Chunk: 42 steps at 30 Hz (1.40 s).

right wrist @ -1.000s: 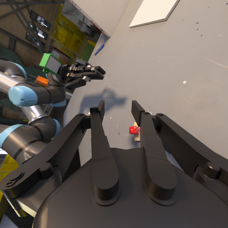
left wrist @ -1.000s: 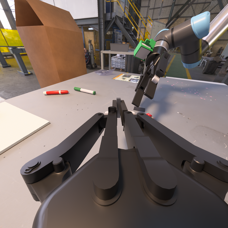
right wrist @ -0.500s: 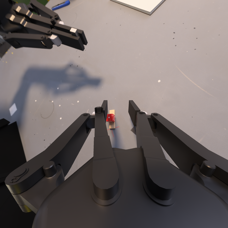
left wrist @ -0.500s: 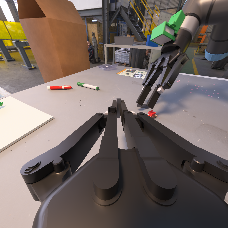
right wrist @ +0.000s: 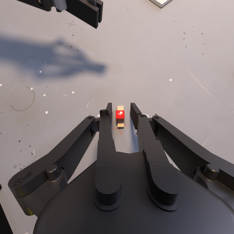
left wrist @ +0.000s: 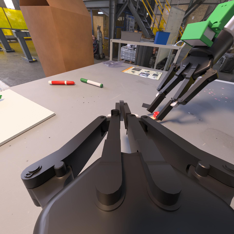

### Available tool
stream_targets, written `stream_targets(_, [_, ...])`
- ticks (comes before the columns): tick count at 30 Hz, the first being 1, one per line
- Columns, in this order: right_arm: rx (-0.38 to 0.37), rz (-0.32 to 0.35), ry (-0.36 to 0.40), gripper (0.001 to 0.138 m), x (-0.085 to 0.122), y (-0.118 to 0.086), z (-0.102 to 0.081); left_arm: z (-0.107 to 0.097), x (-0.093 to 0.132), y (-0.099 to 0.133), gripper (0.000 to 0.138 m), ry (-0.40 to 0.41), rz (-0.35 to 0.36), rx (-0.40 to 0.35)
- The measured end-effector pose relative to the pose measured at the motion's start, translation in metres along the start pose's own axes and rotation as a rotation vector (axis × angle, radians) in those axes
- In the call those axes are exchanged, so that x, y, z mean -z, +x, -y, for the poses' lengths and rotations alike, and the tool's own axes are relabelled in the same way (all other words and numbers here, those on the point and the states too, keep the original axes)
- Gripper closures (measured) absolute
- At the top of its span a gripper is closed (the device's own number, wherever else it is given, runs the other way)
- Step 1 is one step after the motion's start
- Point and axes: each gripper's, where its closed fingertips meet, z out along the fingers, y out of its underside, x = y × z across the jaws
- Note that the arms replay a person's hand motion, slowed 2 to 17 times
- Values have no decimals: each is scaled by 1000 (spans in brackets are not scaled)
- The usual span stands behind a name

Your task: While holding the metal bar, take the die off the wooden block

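A small red die [right wrist: 120,114] sits on a thin wooden block [right wrist: 120,124] that lies flat on the grey table [right wrist: 164,63]. My right gripper [right wrist: 120,110] is open and low over them, with one finger on each side of the die and a gap on both sides. The left wrist view shows the same: the right gripper [left wrist: 155,114] straddles the die [left wrist: 156,114] and the block [left wrist: 153,118]. My left gripper [left wrist: 121,107] is shut on a thin grey metal bar [left wrist: 121,111] above the table, left of the die. It also shows in the right wrist view [right wrist: 97,16].
A tall cardboard box [left wrist: 60,35] stands at the back left. A red marker [left wrist: 61,82] and a green marker [left wrist: 91,82] lie before it. A white board [left wrist: 19,114] lies at the left, a leaflet [left wrist: 141,72] and a plastic bag [left wrist: 112,62] at the back.
My right gripper has swung over and come down so that its open fingers now straddle the die. My left gripper stays shut on the bar and has barely moved.
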Motion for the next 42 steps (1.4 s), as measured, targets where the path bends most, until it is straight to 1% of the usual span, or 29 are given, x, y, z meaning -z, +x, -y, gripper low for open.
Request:
stream_targets(6, [26,-69,-11,105,-3,-4,-7,0,0,1,130,2,-2,1])
stream_targets(11, [51,-122,4,109,-2,-2,-7,1,0,2,130,2,-4,-3])
stream_targets(16, [76,-150,9,113,0,1,-8,2,0,4,130,3,-8,-8])
stream_targets(18, [81,-143,13,114,0,1,-8,2,0,5,130,2,-9,-9])
stream_targets(21, [73,-114,17,117,0,0,-8,2,1,5,130,1,-8,-10])
stream_targets(26, [30,-33,21,121,1,-3,-7,2,1,5,130,1,-4,-11])
stream_targets(28, [18,-11,29,121,4,-3,-5,2,2,4,130,2,-2,-9])
stream_targets(32, [22,4,42,121,11,0,0,2,2,3,130,3,2,-5])
stream_targets(37, [41,24,35,121,18,2,3,1,3,1,130,2,5,2])
stream_targets(39, [35,50,37,121,21,2,5,1,2,1,130,1,5,5])
stream_targets(42, [1,107,52,121,24,0,10,0,2,0,130,-2,4,8])
